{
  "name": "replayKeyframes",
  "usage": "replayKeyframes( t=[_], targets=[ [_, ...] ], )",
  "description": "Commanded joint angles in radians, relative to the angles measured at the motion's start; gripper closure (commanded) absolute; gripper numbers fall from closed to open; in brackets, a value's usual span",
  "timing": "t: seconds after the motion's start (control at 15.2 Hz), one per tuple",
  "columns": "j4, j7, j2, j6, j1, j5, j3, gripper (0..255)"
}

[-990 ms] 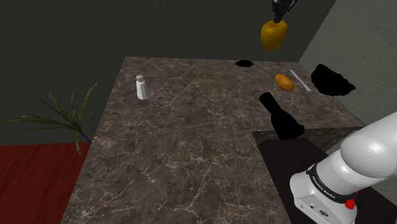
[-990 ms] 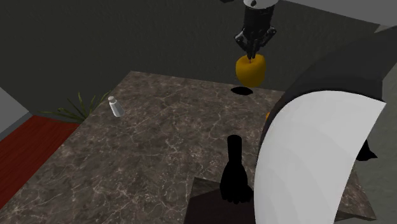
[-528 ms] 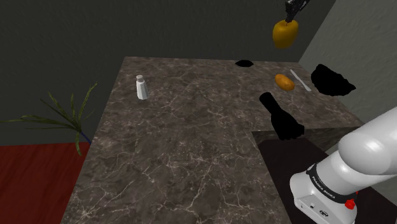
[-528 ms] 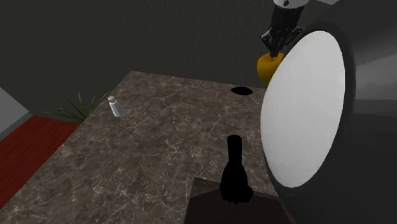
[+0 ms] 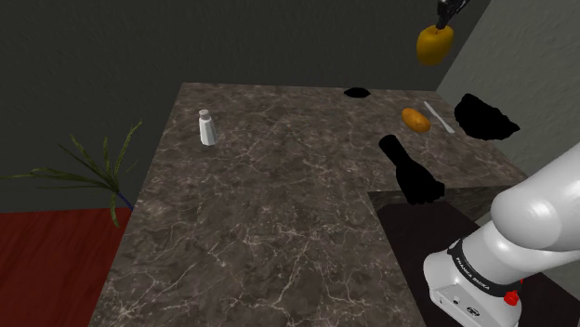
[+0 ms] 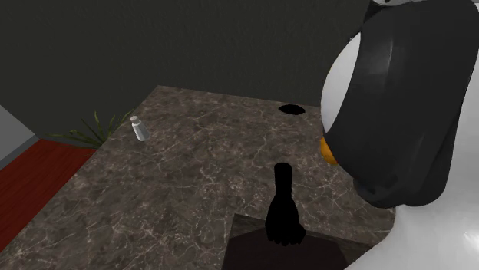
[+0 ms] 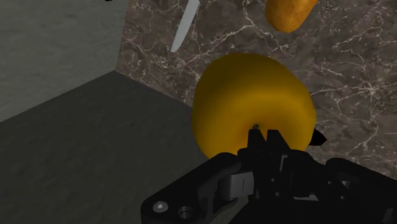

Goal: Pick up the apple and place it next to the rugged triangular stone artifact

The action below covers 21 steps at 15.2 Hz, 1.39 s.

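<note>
A yellow-orange apple [image 5: 433,44] hangs high above the counter's far right corner, with my gripper [image 5: 445,19] shut on its top. In the wrist view the apple [image 7: 253,105] sits clasped just beyond the black fingers [image 7: 275,141], above the marble edge and the grey wall. The rugged stone artifact [image 5: 485,117] is a black jagged shape lying on the counter at the shoulder view's right edge, below and to the right of the apple.
On the marble counter [image 5: 270,186] lie an orange oval object [image 5: 415,119], a white knife [image 5: 439,116], a black hand-shaped figure [image 5: 412,172], a small black blob [image 5: 356,93] and a white shaker [image 5: 207,127]. My arm [image 6: 399,123] covers the second exterior view's right. A plant [image 5: 93,167] stands beside the counter.
The gripper has carried the apple toward the shoulder view's right and a little upward. The arm has swung across the second exterior view and now hides the apple there.
</note>
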Motion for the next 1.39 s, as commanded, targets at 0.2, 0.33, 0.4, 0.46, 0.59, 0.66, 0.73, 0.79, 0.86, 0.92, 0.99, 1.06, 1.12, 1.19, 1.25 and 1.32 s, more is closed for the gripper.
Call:
replayKeyframes(
  t=[0.2, 0.33, 0.4, 0.46, 0.59, 0.66, 0.73, 0.79, 0.86, 0.92, 0.99, 1.06, 1.12, 1.19, 1.25, 1.32],
  targets=[
    [0.111, -0.087, 0.106, -0.003, -0.058, 0.045, -0.026, 255],
    [0.078, -0.086, 0.101, 0.026, -0.057, 0.044, -0.026, 255],
    [0.062, -0.085, 0.099, 0.040, -0.056, 0.043, -0.026, 255],
    [0.046, -0.084, 0.098, 0.054, -0.056, 0.043, -0.026, 255],
    [0.016, -0.083, 0.095, 0.082, -0.055, 0.042, -0.025, 255],
    [0.001, -0.082, 0.095, 0.095, -0.054, 0.041, -0.025, 255],
    [-0.013, -0.082, 0.094, 0.109, -0.054, 0.041, -0.025, 255],
    [-0.027, -0.081, 0.094, 0.123, -0.053, 0.041, -0.025, 255],
    [-0.040, -0.081, 0.094, 0.136, -0.053, 0.041, -0.025, 255],
    [-0.053, -0.080, 0.094, 0.149, -0.053, 0.041, -0.025, 255],
    [-0.066, -0.080, 0.095, 0.163, -0.053, 0.041, -0.025, 255],
    [-0.078, -0.080, 0.095, 0.176, -0.052, 0.041, -0.024, 255],
    [-0.091, -0.079, 0.096, 0.189, -0.052, 0.041, -0.024, 255],
    [-0.102, -0.079, 0.098, 0.202, -0.052, 0.041, -0.024, 255],
    [-0.114, -0.079, 0.099, 0.215, -0.052, 0.041, -0.024, 255],
    [-0.125, -0.078, 0.101, 0.228, -0.052, 0.042, -0.024, 255]
  ],
)
